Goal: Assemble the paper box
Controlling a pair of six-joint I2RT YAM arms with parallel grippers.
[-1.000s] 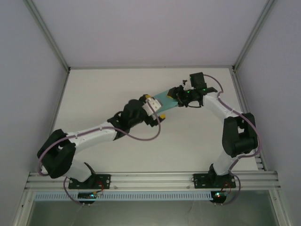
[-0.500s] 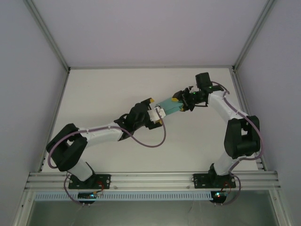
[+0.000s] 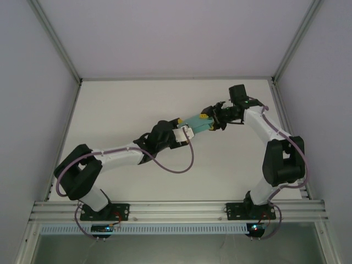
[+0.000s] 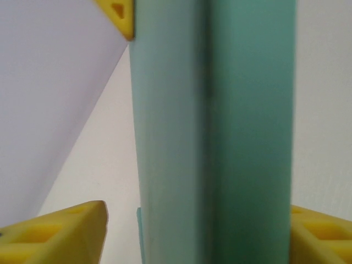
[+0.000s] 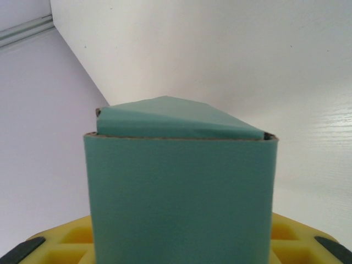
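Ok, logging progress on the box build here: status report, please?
Right gripper shut on the paper box, far end. Left gripper at its near end, one finger touching, grip unclear. Box folded up, spanning both grippers. Nothing blocking either arm.

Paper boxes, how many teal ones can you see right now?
1. The paper box is near the middle of the table, one end between the left pincer fingers, the other in the right pincer. Flat pieces could be hidden under the arms.
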